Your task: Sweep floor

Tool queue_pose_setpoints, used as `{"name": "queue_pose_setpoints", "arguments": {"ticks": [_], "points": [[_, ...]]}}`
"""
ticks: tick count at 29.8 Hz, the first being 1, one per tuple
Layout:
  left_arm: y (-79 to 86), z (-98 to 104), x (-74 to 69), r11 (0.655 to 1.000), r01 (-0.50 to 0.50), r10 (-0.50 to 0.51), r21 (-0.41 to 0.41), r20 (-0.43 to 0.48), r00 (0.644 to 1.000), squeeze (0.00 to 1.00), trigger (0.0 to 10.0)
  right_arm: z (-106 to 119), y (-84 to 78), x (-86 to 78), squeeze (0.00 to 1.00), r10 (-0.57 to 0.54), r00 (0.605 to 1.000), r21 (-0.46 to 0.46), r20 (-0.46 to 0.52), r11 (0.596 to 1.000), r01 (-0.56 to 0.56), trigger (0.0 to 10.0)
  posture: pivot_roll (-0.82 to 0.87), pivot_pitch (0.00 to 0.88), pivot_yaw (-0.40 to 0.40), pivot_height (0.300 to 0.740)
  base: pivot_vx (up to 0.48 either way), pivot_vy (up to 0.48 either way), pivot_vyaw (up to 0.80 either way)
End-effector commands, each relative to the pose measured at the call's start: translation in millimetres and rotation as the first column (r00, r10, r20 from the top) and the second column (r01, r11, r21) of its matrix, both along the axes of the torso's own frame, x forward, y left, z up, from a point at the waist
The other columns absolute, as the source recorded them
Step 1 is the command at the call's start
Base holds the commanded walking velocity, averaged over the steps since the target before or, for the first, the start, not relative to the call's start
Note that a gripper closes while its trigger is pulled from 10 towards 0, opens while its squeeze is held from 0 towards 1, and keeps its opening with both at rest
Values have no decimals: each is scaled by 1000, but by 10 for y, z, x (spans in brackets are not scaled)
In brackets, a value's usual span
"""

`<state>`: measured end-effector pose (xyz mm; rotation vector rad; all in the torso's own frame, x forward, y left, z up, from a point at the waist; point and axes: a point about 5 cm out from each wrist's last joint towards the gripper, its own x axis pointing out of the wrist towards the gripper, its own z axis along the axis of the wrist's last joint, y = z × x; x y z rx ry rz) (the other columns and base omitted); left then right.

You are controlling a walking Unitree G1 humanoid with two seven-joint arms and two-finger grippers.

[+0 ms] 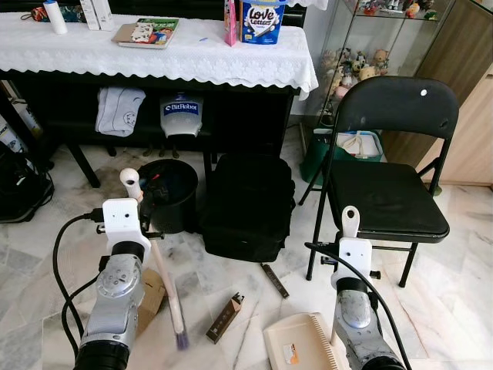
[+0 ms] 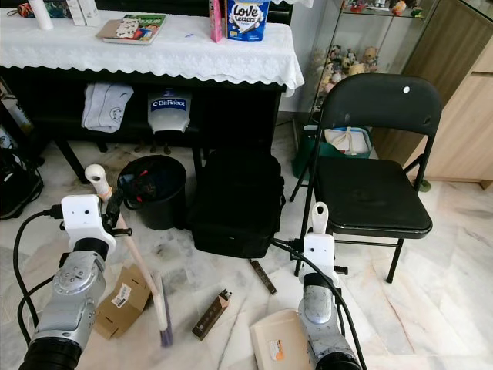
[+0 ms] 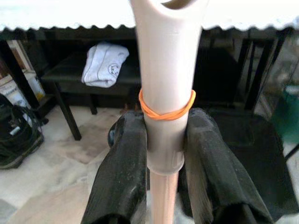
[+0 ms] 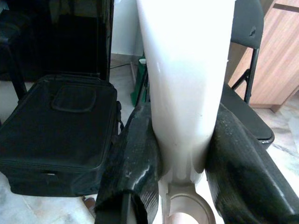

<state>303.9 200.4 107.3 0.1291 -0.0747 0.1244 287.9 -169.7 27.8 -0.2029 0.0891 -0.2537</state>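
Claws clamp broom handle point(image 3: 164, 116) and dustpan handle point(image 4: 184, 93).

Head stereo pair looks down-forward over marble floor point(image 1: 231, 270); both eyes share folding chair point(image 1: 389, 193), black bag point(image 2: 235, 202). Wrist cameras sit close behind fingers.

"Love Letters" is showing on the blue-and-white pack point(image 1: 263, 19) sitting on the table point(image 1: 192, 58). "BitRobot" is reading white on the blue band of the white item point(image 1: 181, 113) hanging under the table. Labels on the cardboard box point(image 2: 122, 299) and dustpan point(image 2: 275, 348) are showing but too small to read.
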Motion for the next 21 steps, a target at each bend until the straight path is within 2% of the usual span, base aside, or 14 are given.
{"name": "queue_pose_setpoints", "arguments": {"ticks": [1,3,11,17,21], "points": [[-3,24,-5,994,8,-11,109,21,1000,0,10000,16,-14,0,0,-8,1000,-4,12,1000,8,10000,78,101,-37,740,0,0,0],[-33,15,-3,987,22,-25,162,15,1000,0,10000,27,-22,5,0,-12,1000,-6,18,1000,12,10000,77,102,-37,740,0,0,0],[-70,-6,-8,994,28,-30,108,18,999,0,10000,89,-69,17,0,-35,998,-23,61,999,36,10000,75,103,-37,740,0,0,0],[-28,-18,-23,997,17,-19,76,20,1000,0,10000,119,-80,18,0,-46,995,-30,86,998,48,10000,77,105,-36,740,0,0,0],[12,-27,-35,999,5,-6,44,21,1000,0,10000,190,-99,28,0,-60,989,-45,135,997,67,10000,75,107,-34,740,0,0,0]]}}
